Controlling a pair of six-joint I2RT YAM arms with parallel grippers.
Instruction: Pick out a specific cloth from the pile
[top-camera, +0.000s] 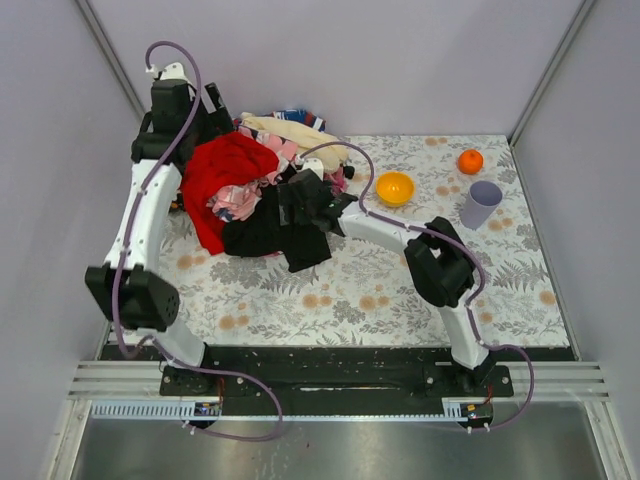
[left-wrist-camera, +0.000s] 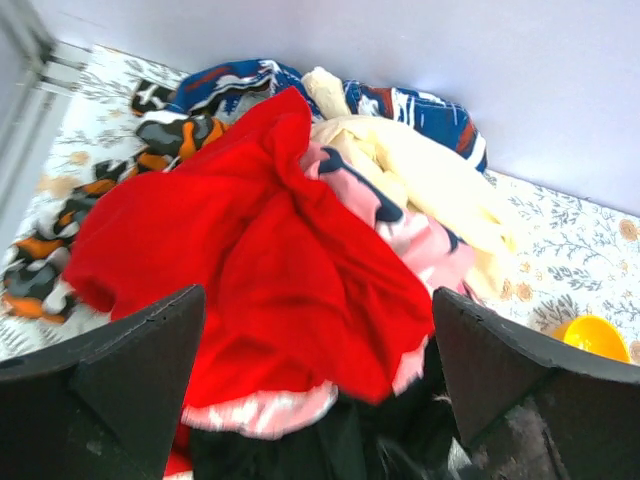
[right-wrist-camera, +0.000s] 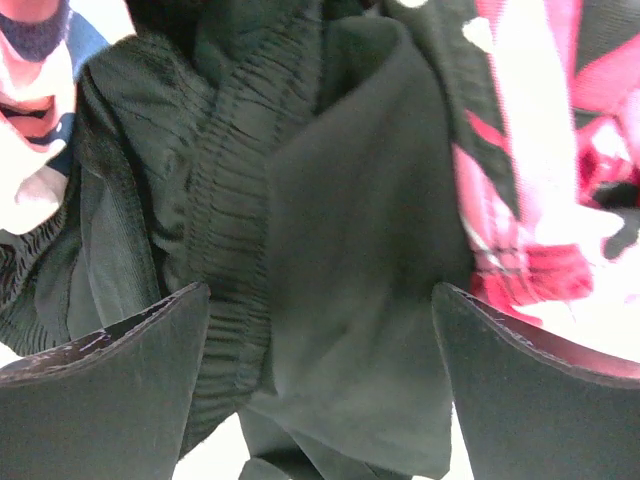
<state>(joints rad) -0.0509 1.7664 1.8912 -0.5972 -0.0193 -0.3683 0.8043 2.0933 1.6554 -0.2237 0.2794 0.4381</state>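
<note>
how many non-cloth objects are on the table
3: an orange bowl just right of the pile, a small orange fruit toward the far right, and a lilac cup beside it. Others may hide under the fabrics.

- My left arm (top-camera: 150, 215) rises from its base at the near left, folds back at the elbow, then extends straight toward the far left corner.
- My left fingers (left-wrist-camera: 120, 380) are spread wide apart, with the tips angled down and forward.
- My right arm (top-camera: 385, 228) rises from its base at the near right, bends at a raised elbow, then reaches leftward toward the centre.
- My right fingers (right-wrist-camera: 110, 390) are spread wide apart and pointed downward.
- The two wrists are apart, and the arms do not cross.
</note>
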